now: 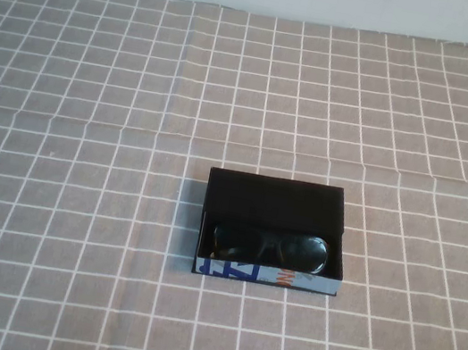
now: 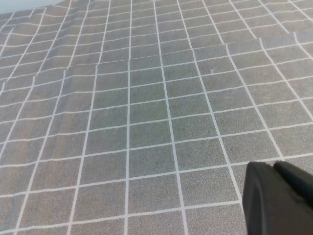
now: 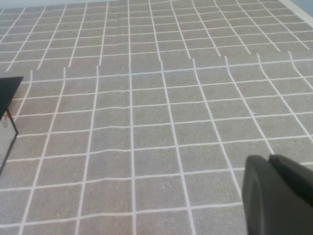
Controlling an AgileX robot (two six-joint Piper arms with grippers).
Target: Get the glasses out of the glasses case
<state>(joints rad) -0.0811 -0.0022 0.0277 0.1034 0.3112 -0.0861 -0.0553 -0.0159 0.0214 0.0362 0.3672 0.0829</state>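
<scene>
L gripper (image 2: 279, 198) & R gripper (image 3: 276, 196) parked over tabletop, both closed | black plastic-framed glasses (image 1: 269, 245) in open shallow black glasses case (image 1: 276, 202), ready for pickup

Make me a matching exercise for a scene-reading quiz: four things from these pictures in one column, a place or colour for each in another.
Things:
1. glasses
2. glasses case
3. tablecloth
4. left pincer

Descriptions:
A. grey with white grid lines
B. open black box, white printed front
C. above bare cloth, away from the case
D. lying inside the box near its front

The right pincer also hangs above cloth.

Pairs: 1-D, 2-B, 3-A, 4-C
</scene>
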